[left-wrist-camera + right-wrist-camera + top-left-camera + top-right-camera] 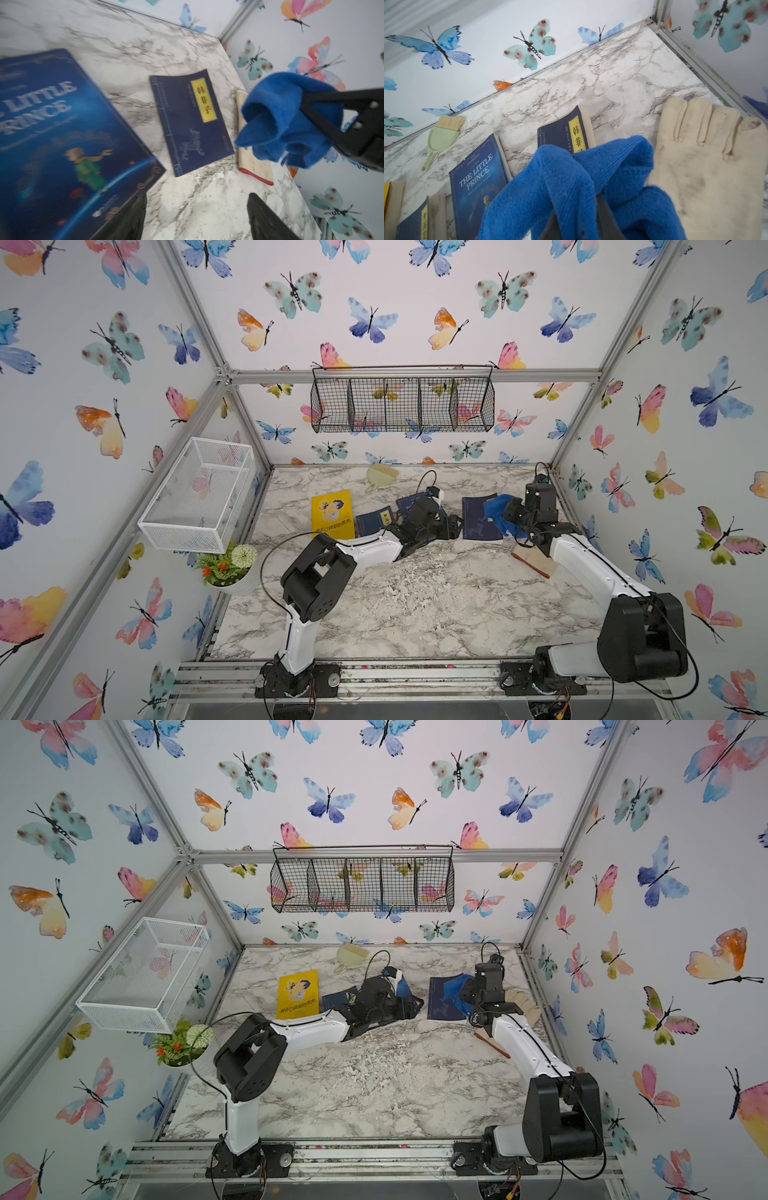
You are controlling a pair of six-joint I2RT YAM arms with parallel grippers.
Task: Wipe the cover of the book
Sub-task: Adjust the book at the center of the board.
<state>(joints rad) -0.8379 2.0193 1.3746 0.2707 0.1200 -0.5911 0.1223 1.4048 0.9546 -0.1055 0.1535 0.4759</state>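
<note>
left tool (197, 194): fingers stood wide apart with nothing between them, over bare tabletop (415, 605)
right tool (577, 216): clamped on a bunched blue cloth (560, 176), with folds drooping off the jaws
cloth vs cover: blue cloth hung at the right edge of the navy book (187, 124); couldn't tell whether it touched the cover
navy book: lay flat, cover up with a yellow title label, between the two tools in the far right part of the tabletop
Little Prince book (62, 135): lay flat just beside the left tool, blurred in the left wrist view
glove (708, 166): off-white and soiled, lay flat beside the navy book near the right wall
farther out: yellow book (332, 512) lay to the left; green brush (443, 135) lay by the back wall
</note>
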